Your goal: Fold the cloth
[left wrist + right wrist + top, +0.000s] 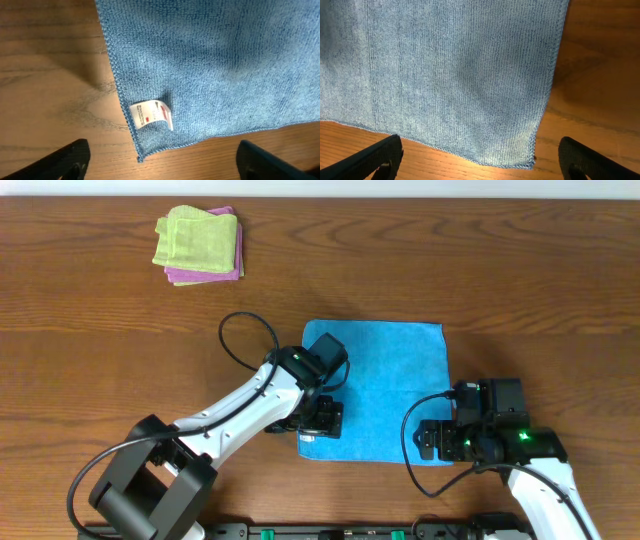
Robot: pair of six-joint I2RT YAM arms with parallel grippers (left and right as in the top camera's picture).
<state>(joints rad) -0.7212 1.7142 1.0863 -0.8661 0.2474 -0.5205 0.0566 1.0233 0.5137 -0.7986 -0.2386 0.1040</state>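
Overhead, the sky-blue cloth [385, 380] lies flat and unfolded near the desk's [100, 360] front edge, about midway along it. The left gripper [322, 420] sits over its near-left corner, by the white label [151, 114], and the right gripper [445, 442] over the near-right corner. Both jaws stand wide with nothing held, likely placed to pinch those corners for the fold. No container shows. A folded green cloth [195, 235] rests on a pink cloth [205, 277] toward the far-left corner.
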